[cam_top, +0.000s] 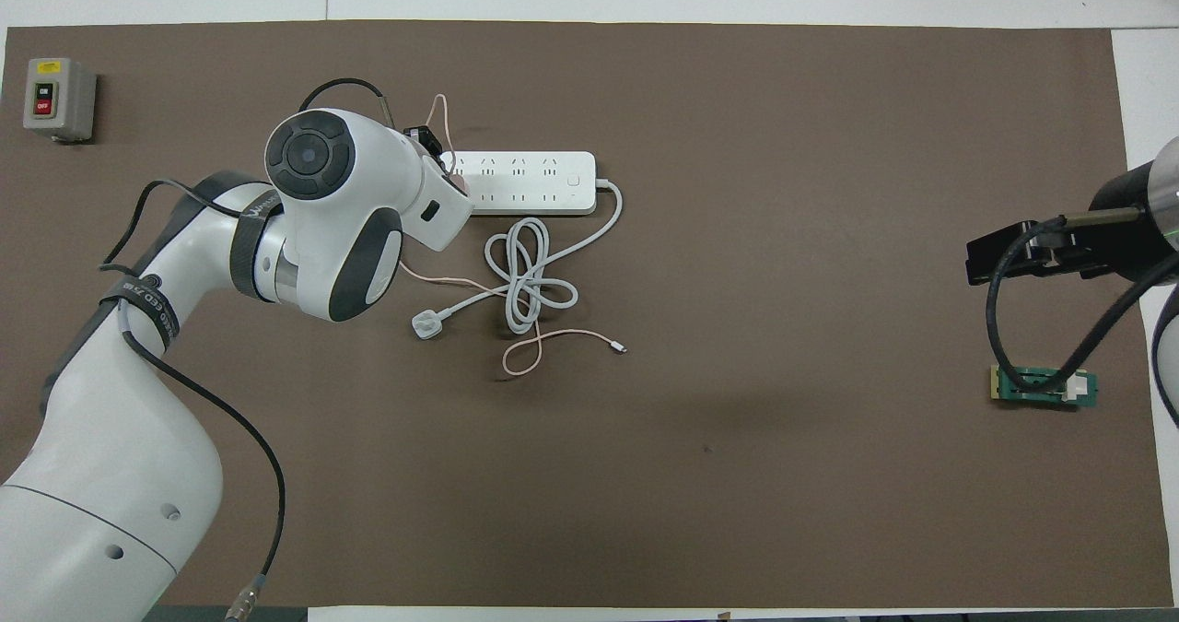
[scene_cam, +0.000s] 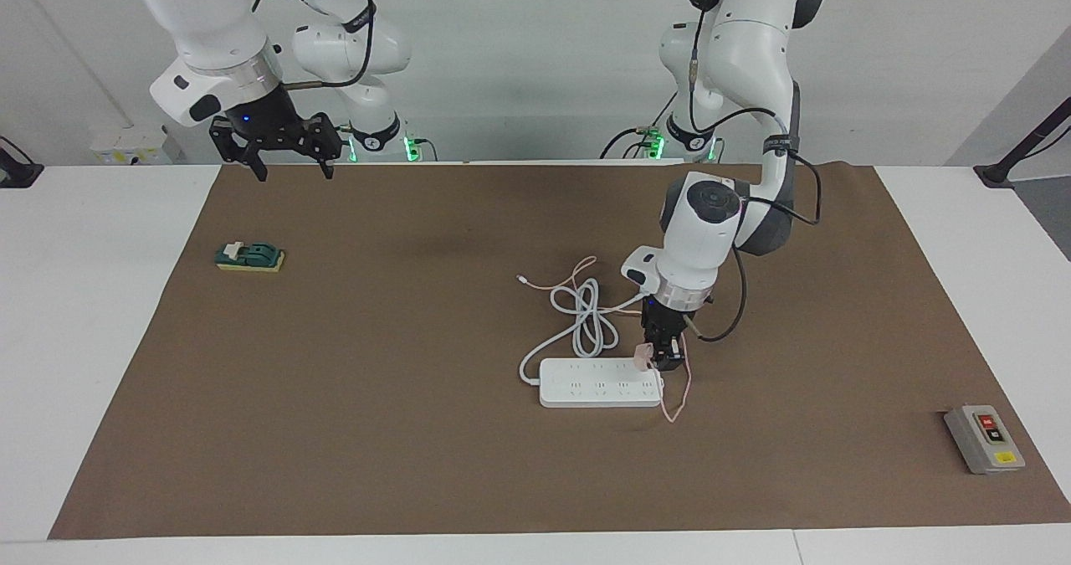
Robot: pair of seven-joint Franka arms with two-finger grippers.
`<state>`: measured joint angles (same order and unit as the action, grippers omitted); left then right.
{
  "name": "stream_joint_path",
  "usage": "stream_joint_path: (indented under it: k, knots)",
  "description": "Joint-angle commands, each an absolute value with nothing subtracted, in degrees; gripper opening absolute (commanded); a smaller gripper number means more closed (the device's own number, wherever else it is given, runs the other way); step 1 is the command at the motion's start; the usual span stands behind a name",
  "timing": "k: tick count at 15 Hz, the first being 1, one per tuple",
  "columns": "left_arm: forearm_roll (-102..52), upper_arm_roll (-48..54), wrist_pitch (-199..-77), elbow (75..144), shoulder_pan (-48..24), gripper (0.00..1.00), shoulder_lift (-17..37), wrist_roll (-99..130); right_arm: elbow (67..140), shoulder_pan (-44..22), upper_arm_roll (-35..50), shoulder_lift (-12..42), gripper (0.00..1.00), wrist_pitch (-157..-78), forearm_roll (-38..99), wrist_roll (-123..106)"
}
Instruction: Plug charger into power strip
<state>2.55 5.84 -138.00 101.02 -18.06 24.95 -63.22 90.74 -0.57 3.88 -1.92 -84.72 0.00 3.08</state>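
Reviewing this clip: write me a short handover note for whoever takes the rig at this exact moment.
Left gripper: shut on the charger, down at the power strip, at the end toward the left arm's end of the table.
Right gripper: open, waiting raised over the right arm's end of the mat, holding nothing.
Done: charger picked up and brought to the strip's end sockets.
Left: whether the prongs are seated cannot be told; press home, let go, withdraw. The charger's thin pink cable loops past the strip's end.

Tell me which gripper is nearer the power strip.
Left. The left gripper, shut on the charger, is at the power strip; the right gripper waits, open, over the right arm's end of the mat.
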Motion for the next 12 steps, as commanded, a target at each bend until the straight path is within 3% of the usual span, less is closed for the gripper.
stream_joint_path:
  k: [1,12]
  knots:
    - [3.43,5.19,-136.32,102.13,-19.07,0.0,24.79,-61.87,91.93,-0.17,4.22,-3.16,1.0,-85.69,0.97,4.04]
    - [2.72,5.36,-138.16,101.0,-18.37,0.0,27.33,-61.96,91.85,-0.18,4.57,-3.16,1.0,-85.61,0.97,4.04]
